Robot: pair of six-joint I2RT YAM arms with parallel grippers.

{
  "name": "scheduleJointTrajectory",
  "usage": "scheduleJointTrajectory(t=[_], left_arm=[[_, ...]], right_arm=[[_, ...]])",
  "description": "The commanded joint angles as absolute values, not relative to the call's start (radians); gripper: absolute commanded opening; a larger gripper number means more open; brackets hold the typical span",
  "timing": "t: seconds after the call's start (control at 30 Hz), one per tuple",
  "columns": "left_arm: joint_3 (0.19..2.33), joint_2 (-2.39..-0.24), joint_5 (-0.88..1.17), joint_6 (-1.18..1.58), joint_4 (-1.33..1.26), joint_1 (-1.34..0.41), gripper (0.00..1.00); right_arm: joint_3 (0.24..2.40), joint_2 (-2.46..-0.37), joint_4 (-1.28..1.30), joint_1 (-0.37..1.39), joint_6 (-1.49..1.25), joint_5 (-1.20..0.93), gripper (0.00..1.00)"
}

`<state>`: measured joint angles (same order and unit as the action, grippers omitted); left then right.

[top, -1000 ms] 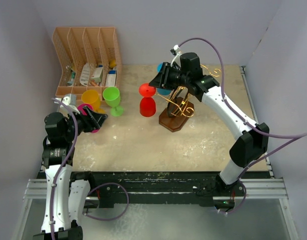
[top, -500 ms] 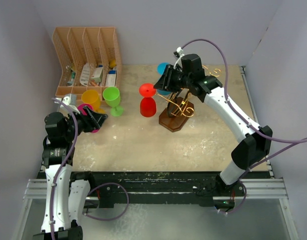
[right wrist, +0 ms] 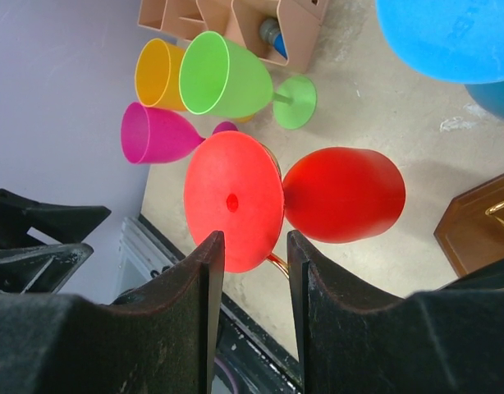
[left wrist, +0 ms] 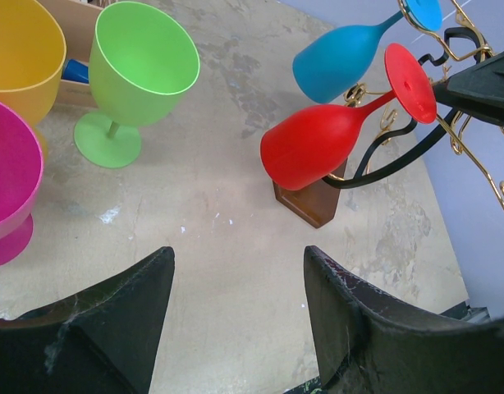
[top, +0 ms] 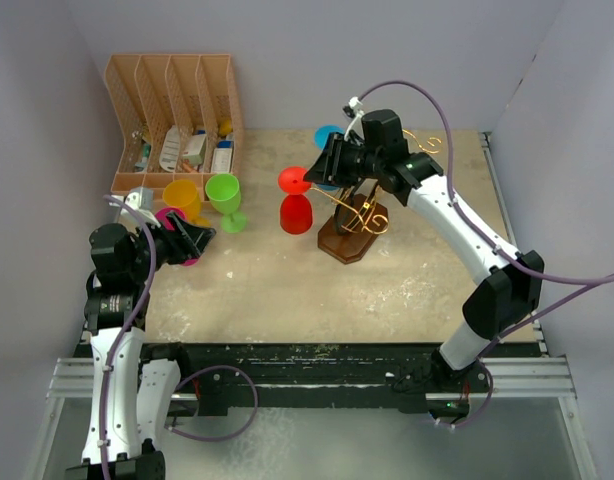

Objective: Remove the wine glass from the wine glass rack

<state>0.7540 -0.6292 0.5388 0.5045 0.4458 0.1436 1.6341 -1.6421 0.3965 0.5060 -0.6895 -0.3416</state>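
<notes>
the red plastic-looking wine glass (right wrist: 342, 197) hangs bowl-down on the gold wire wine glass rack (top: 352, 225) with brown wooden base, toward the far edge of the worktop (top: 287, 280). likely light, stiff, slippery: take the stem under the foot. right tool (right wrist: 252, 242) narrowly parted there, empty; left tool (left wrist: 235, 271) wide.

Your top view looks down on the whole tabletop (top: 407, 280); both wrist views sit close, sharing the red glass (left wrist: 313, 148) mid-frame.

I see the table (top: 287, 290) carrying the organizer (top: 172, 100), the rack (top: 345, 243), and the upright green glass (top: 225, 195), yellow glass (top: 180, 195) and pink glass (left wrist: 10, 193).
</notes>
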Motion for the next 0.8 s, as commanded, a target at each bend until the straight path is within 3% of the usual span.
scheduleJointTrajectory(t=[0.0, 0.77], left_arm=[[0.752, -0.627, 0.546, 0.495, 0.410, 0.144, 0.68], [0.752, -0.627, 0.540, 0.497, 0.413, 0.146, 0.68]], right_arm=[[1.618, -1.603, 0.353, 0.511, -0.686, -0.399, 0.39], [1.623, -1.637, 0.258, 0.538, -0.725, -0.482, 0.38]])
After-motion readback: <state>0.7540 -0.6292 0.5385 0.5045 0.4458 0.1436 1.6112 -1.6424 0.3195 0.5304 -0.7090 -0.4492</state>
